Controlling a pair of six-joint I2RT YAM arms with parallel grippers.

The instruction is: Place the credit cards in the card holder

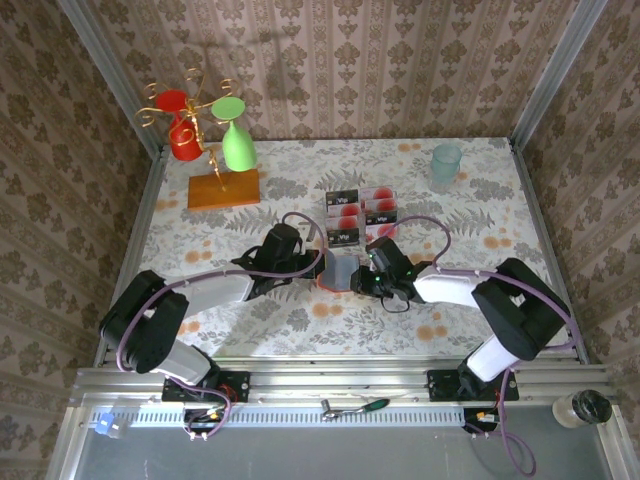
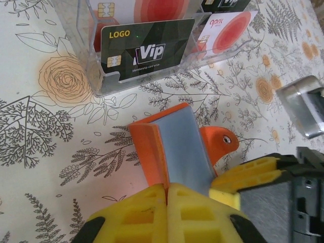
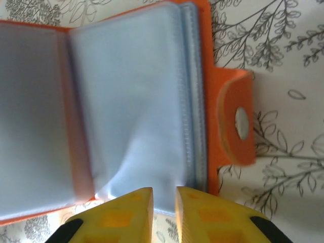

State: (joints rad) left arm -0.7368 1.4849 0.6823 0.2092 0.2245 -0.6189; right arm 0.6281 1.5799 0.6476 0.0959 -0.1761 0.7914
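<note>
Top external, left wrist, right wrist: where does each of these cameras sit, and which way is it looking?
Top external: above and behind the arms, looking down on the table; both arms show, meeting at the card holder.
Left wrist: on the left arm, looking past the left gripper, shut on the card holder's edge, toward the credit cards.
Right wrist: on the right arm, looking past the right gripper onto the holder's open sleeves.
Shared: all three show the card holder; top external and left wrist both show the credit cards.

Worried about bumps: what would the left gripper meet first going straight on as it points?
Probably the table under the open card holder, by the right gripper; the card holder clamped in the left gripper would touch it first.
</note>
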